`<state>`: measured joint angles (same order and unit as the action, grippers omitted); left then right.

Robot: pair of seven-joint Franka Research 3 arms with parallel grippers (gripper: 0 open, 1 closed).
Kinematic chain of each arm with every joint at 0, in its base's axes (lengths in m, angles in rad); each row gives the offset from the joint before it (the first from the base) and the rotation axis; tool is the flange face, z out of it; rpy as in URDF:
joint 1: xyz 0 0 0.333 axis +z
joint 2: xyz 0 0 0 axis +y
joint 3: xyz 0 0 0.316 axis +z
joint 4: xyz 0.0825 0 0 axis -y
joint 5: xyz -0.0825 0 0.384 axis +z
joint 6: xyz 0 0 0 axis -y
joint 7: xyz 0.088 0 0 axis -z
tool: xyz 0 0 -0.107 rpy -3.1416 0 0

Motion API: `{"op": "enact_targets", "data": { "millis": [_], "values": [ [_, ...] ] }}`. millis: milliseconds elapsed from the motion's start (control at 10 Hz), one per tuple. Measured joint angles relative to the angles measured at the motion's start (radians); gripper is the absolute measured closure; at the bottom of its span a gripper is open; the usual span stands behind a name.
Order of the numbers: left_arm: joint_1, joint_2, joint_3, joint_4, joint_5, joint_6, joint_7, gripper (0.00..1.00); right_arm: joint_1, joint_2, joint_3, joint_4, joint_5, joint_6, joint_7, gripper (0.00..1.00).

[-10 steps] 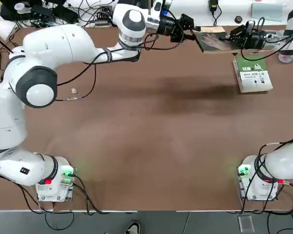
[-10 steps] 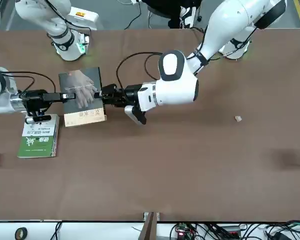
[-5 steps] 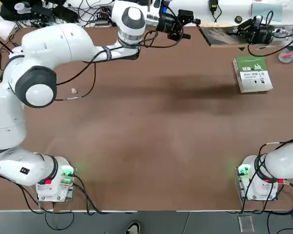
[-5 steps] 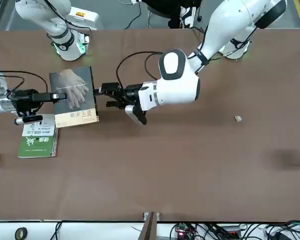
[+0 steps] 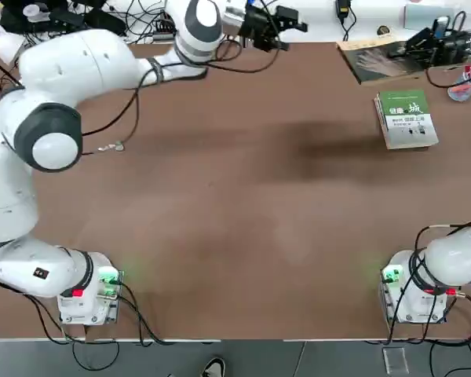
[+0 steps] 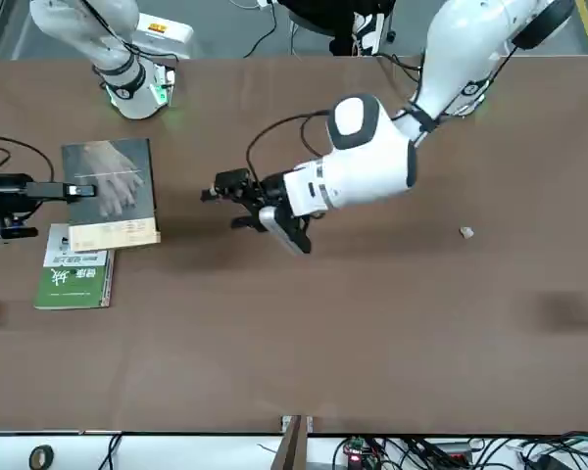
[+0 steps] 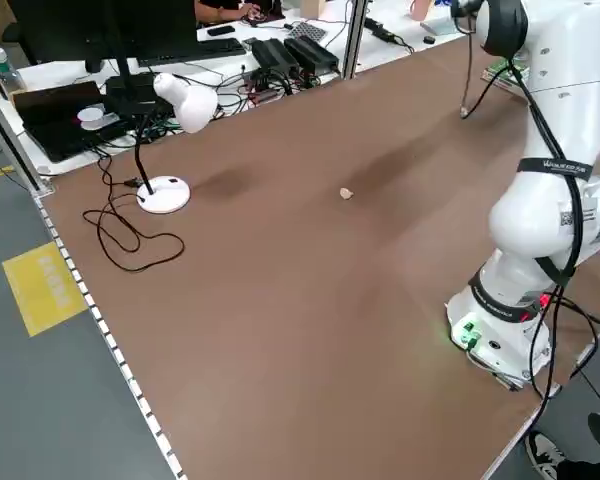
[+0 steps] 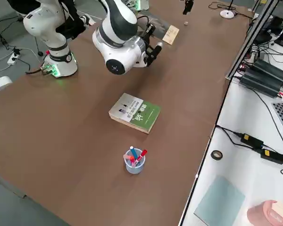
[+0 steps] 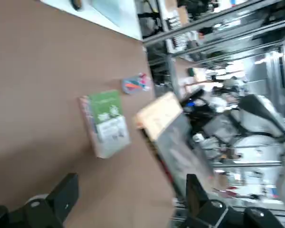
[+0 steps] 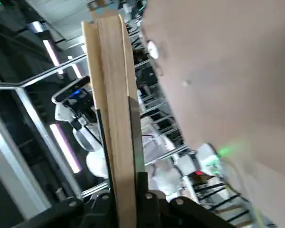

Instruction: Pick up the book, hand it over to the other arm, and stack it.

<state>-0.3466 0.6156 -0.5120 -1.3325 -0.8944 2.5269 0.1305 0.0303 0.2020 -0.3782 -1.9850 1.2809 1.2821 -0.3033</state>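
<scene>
At table's far edge, right gripper (image 6: 73, 190) was clamped on the book (image 6: 110, 194), held flat in the air just beyond the green-and-white book (image 6: 74, 273), which lay on the table (image 6: 372, 323). Left gripper (image 6: 212, 196) hung well apart from the book, its 2 fingers spread wide, holding nothing.

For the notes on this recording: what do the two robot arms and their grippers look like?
Both arms are glossy white with rounded shells and dark grey joint caps. Black cables run loosely along the left arm to its black gripper. The right gripper is black too, with cables trailing from it. Each base shows small green lights, and a black label band with small white print rings one arm's link.
</scene>
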Motion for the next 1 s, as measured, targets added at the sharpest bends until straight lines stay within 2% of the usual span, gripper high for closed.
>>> {"op": "enact_targets", "data": {
  "millis": [400, 700, 1000],
  "values": [
    [0.109, -0.066, 0.004, -0.096, 0.224, -0.15, -0.103, 0.0, -0.084, 0.031, 0.0, 0.048, -0.099, -0.004, -0.047, 0.84],
    [0.199, -0.107, 0.004, -0.105, 0.47, -0.315, -0.214, 0.0, -0.15, 0.087, 0.0, 0.079, -0.157, -0.042, -0.123, 0.84],
    [0.261, -0.156, 0.004, -0.105, 0.636, -0.431, -0.238, 0.0, -0.205, 0.141, 0.0, 0.088, -0.171, -0.091, -0.2, 0.84]
  ]
}}
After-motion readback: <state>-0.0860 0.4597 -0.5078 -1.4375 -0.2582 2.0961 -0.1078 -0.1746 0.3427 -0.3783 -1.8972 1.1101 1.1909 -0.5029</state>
